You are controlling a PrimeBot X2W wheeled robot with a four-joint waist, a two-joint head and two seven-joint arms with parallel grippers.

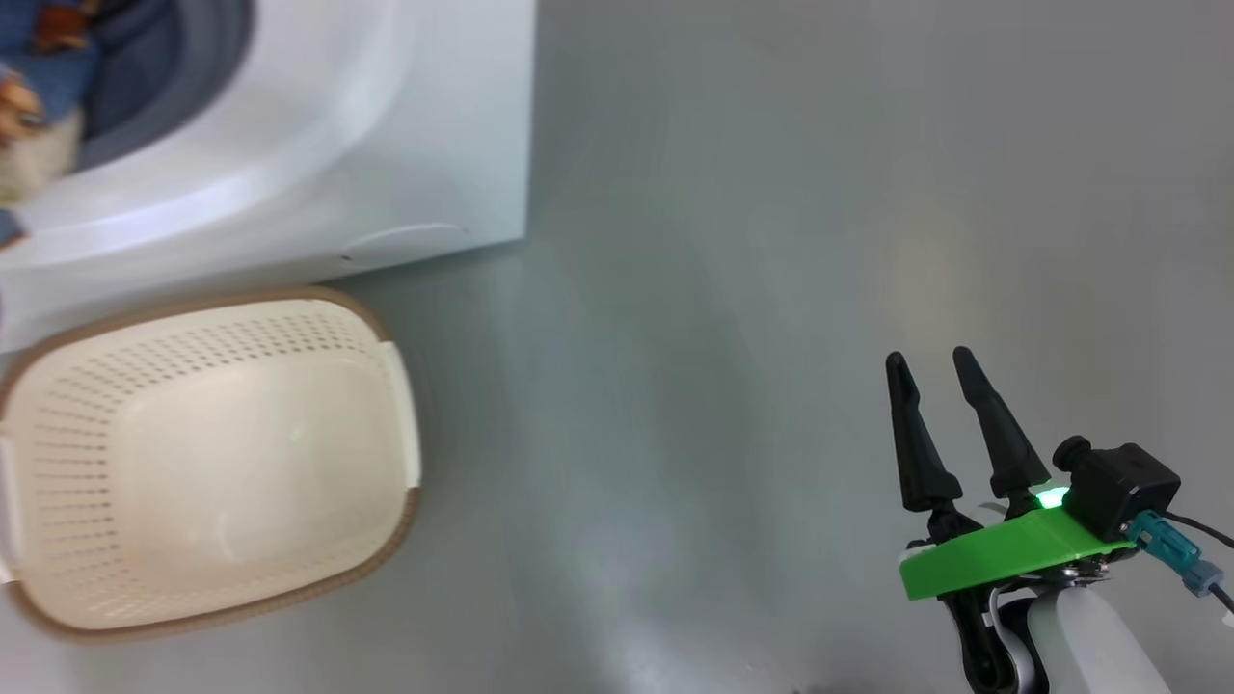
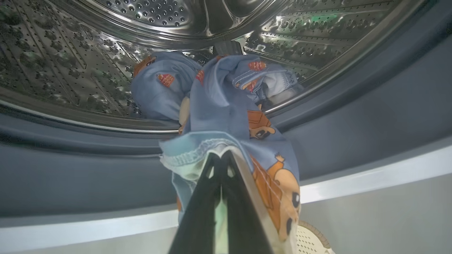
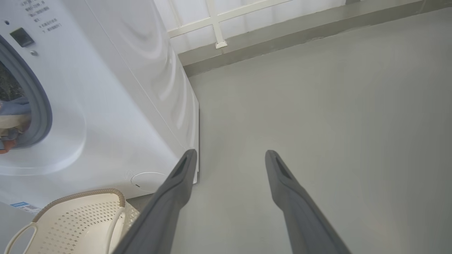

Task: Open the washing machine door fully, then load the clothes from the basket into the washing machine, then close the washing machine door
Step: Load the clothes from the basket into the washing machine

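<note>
The white washing machine point(image 1: 386, 145) stands open at the upper left, and its door is out of view. Blue clothes point(image 2: 226, 106) printed with orange bears drape over the grey gasket point(image 2: 353, 123) into the steel drum point(image 2: 70, 63). My left gripper point(image 2: 221, 157) is shut on the near end of this fabric, just outside the opening. The clothes point(image 1: 39, 87) also show at the head view's left edge. The cream basket point(image 1: 77, 434) sits on the floor before the machine with nothing in it. My right gripper point(image 1: 933, 361) hangs open over bare floor, far right of the basket point(image 3: 81, 218).
Grey floor point(image 1: 723, 289) spreads to the right of the machine. A white rail point(image 3: 219, 35) and a low wall edge run along the far side. The machine's round lower cover point(image 3: 146, 180) sits just above the basket.
</note>
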